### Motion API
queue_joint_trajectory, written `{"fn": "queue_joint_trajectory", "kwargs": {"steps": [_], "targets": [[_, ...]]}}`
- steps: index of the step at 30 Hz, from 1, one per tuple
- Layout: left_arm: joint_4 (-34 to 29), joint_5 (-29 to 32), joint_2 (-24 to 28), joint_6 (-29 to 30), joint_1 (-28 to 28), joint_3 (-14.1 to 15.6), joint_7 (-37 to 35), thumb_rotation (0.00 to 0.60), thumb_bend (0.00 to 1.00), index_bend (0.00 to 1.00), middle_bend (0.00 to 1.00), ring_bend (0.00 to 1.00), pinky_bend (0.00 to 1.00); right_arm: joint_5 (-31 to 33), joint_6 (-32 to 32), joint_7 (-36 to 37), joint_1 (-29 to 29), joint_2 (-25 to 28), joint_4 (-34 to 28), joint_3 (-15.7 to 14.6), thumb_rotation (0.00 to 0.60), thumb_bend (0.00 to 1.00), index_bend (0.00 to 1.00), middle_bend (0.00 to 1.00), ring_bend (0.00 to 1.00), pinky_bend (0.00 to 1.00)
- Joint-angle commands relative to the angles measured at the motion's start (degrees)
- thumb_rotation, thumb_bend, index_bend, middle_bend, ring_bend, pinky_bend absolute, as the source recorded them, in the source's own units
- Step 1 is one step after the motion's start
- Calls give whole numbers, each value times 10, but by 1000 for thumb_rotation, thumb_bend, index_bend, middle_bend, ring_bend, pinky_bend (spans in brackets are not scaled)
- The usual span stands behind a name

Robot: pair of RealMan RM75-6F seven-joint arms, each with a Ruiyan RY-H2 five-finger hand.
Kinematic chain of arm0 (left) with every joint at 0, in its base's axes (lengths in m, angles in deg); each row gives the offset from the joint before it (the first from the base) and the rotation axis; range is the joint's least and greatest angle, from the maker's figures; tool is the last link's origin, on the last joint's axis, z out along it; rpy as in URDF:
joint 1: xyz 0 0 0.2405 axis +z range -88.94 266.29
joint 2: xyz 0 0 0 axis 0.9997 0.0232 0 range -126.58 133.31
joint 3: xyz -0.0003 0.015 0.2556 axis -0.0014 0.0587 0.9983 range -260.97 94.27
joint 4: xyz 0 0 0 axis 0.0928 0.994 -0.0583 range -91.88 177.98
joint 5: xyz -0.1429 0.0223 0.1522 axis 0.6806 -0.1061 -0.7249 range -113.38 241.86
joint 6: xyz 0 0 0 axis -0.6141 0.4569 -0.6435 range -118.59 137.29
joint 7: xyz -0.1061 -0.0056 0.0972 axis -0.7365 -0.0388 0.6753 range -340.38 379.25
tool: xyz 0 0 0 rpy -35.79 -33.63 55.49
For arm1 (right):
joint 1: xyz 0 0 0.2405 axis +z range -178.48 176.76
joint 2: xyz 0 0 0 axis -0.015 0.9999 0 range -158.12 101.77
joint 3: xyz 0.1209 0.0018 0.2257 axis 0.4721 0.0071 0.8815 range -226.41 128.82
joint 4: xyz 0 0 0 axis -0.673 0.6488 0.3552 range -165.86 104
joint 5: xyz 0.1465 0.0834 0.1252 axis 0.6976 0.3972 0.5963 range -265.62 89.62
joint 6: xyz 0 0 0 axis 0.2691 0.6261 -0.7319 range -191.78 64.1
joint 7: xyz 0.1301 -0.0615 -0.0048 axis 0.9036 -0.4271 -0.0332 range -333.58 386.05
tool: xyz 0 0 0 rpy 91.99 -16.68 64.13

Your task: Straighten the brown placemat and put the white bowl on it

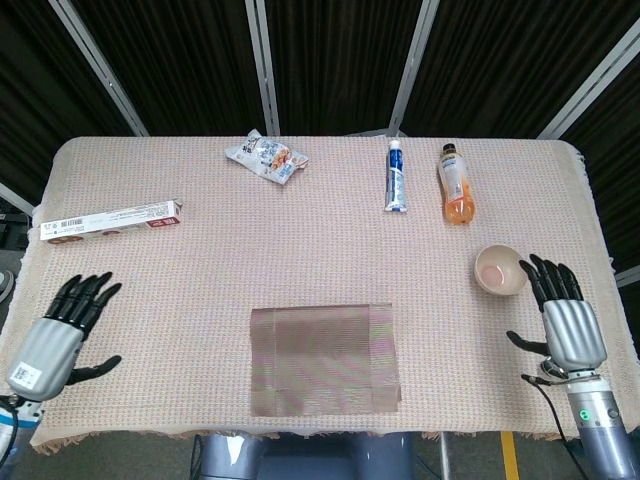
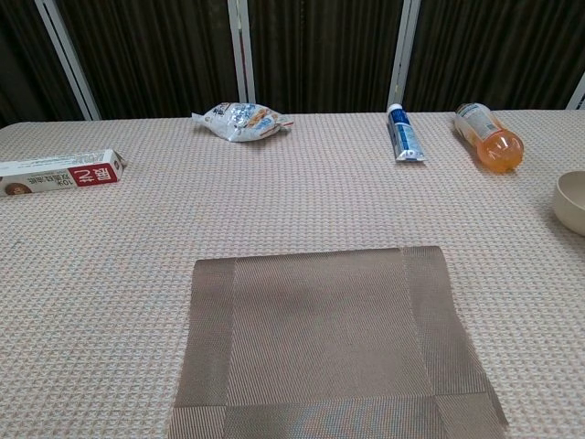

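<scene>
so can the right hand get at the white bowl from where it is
Probably yes. The right hand is open and holds nothing, just on the near side of the white bowl, fingertips well above its rim. Nothing lies between them; the orange bottle is farther back, out of the way.

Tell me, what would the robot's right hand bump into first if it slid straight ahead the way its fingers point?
Probably nothing on the table: the white bowl sits just beyond the right hand fingertips, slightly left, but well below them.
</scene>
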Motion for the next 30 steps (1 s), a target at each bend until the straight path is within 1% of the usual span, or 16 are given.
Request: {"fn": "queue_joint_trajectory", "kwargs": {"steps": [1,3,6,12,15,17,21,25,30], "targets": [[37,-52,-42,-47,-43,21,-31,600,14,207,0,0,0,-18,-33,-33,-27,6,-32,-19,600,0,0,0,0,0],[54,-73,-66,-59,-60,29,-60,600,54,285,0,0,0,-24,-44,-42,-34,3,-35,-24,600,0,0,0,0,0],[86,-108,-98,-66,-79,37,-65,600,95,333,0,0,0,-29,-49,-55,-37,1,-27,-27,600,0,0,0,0,0],[131,-163,-161,-84,-110,54,-51,600,115,346,0,0,0,-29,-52,-40,-37,0,-13,-25,600,0,0,0,0,0],[145,-183,-182,-92,-126,66,-57,600,125,348,0,0,0,-31,-53,-33,-38,1,-8,-25,600,0,0,0,0,0],[156,-192,-193,-98,-135,74,-64,600,133,347,0,0,0,-33,-54,-30,-39,3,-6,-25,600,0,0,0,0,0],[184,-200,-213,-104,-145,80,-53,600,150,345,0,0,0,-34,-55,-25,-39,5,-6,-25,600,0,0,0,0,0],[213,-194,-233,-114,-148,85,-36,600,159,338,0,0,0,-35,-56,-22,-39,6,-6,-25,600,0,0,0,0,0],[236,-179,-246,-122,-149,87,-34,600,195,320,0,0,0,-36,-55,-22,-39,6,-7,-25,600,0,0,0,0,0]]}}
